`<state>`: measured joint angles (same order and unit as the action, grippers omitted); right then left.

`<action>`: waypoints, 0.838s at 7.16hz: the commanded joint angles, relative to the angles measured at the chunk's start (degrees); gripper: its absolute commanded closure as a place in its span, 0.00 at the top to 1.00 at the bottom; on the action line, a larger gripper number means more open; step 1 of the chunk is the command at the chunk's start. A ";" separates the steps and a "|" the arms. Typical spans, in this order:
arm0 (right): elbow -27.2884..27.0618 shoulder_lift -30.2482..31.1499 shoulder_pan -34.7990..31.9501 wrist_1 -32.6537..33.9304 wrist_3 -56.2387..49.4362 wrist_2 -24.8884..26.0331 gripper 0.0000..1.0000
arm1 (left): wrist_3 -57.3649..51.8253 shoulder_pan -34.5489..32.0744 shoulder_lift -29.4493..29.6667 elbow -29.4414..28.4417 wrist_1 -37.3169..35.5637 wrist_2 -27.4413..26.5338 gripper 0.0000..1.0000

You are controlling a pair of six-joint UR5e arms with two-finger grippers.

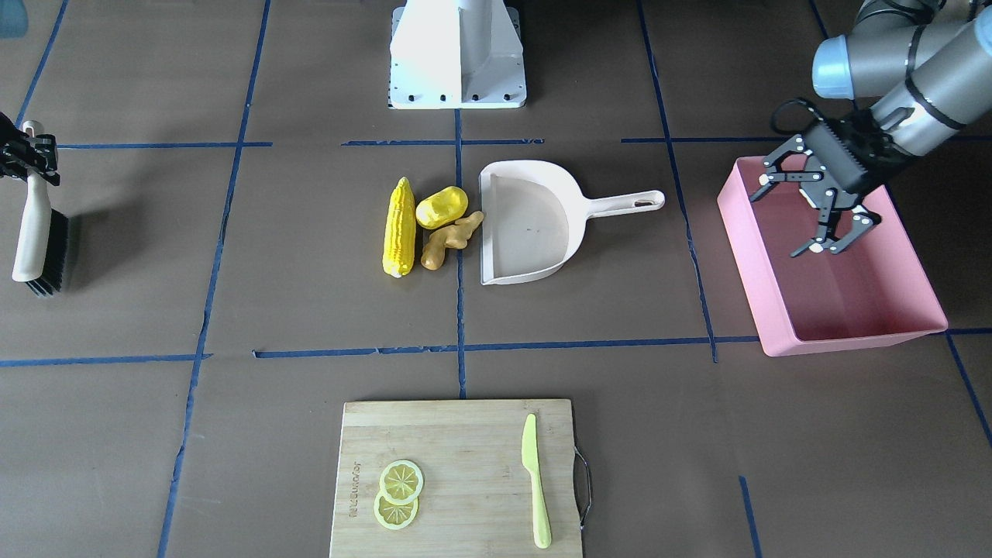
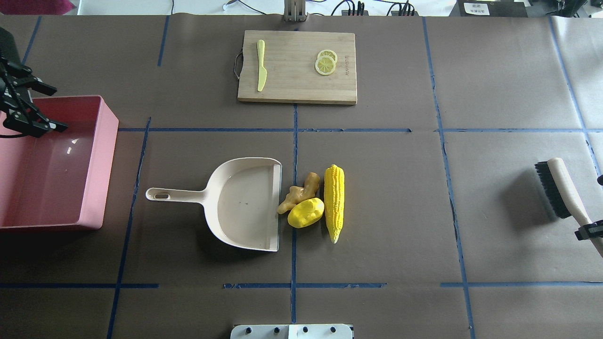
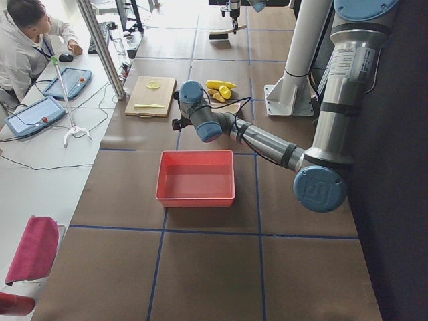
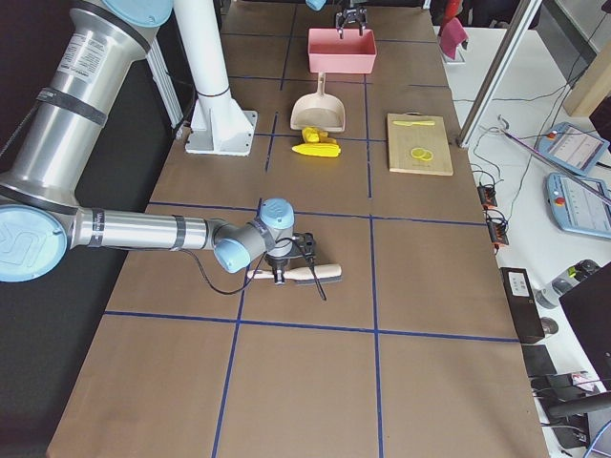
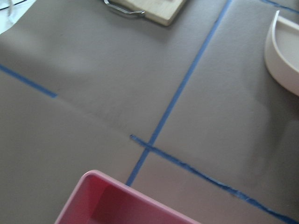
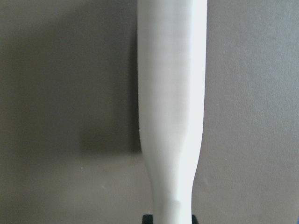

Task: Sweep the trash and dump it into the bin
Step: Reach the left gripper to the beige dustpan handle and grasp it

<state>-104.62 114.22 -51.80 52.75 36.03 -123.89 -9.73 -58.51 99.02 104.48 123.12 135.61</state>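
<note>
At the left, a large rectangular pink plastic tub (image 2: 104, 165) with sloping walls stands on the tabletop (image 2: 377, 188), its inside bare and glossy. The left end effector (image 1: 784, 215) hangs above the tub's far end, fingers spread wide, holding nothing.

Near the middle lies a cream plastic dustpan (image 2: 245, 202), handle pointing toward the tub, open mouth facing the trash. A knobbly tan-orange toy ginger root (image 2: 299, 193) has its tip at the pan's lip. A rounded, glossy yellow lemon-like lump (image 2: 306, 213) sits just beside it, and a ribbed yellow toy corn cob (image 2: 334, 202) lies along their right, touching the lump.

Well apart at the right, the right end effector (image 1: 31, 155) is clamped on the handle of a white brush with black bristles (image 2: 560, 188).

The tabletop is brown paper gridded with blue tape. At its far edge a wooden cutting board (image 2: 292, 84) carries a lime-green knife (image 2: 261, 66) and two lemon slices (image 2: 326, 63). Beyond it, a person in grey (image 3: 27, 47) sits at a white desk.
</note>
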 commanded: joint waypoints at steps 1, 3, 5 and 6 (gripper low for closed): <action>-0.05 0.13 -0.06 -0.10 0.00 -0.03 0.00 | -0.02 7.68 4.23 0.46 -0.07 -0.78 1.00; -0.05 0.13 -0.06 -0.19 0.00 0.06 0.00 | -0.37 15.23 6.35 0.46 -0.07 -6.36 1.00; 0.03 0.13 -0.06 -0.19 0.00 0.06 0.00 | -0.46 20.69 6.27 -0.07 -0.07 -10.01 1.00; 0.03 0.21 -0.06 -0.19 0.00 0.06 0.00 | -0.46 21.33 6.18 -0.42 -0.07 -10.01 1.00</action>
<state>-104.60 114.37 -51.85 52.56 36.03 -123.82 -10.16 -38.95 105.26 104.47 123.05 126.29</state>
